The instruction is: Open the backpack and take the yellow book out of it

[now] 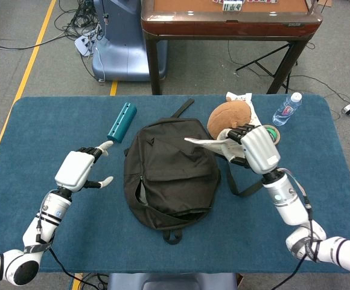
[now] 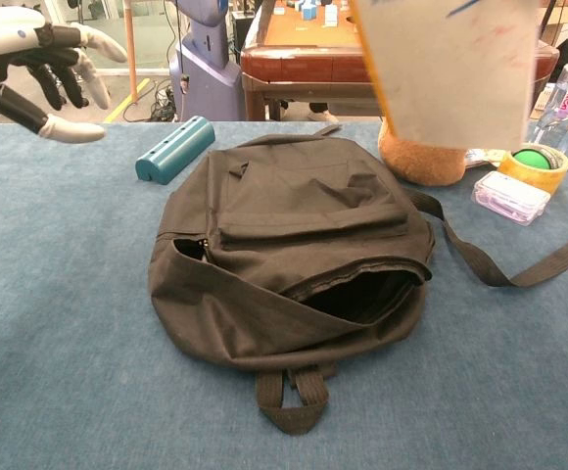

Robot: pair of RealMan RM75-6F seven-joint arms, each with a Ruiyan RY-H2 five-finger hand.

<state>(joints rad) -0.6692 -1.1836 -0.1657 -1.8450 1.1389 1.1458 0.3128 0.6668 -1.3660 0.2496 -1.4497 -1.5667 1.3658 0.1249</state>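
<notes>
Black backpack (image 1: 170,175), blue table (image 1: 36,139), teal cylinder (image 1: 121,121), brown plush (image 1: 229,115)
</notes>
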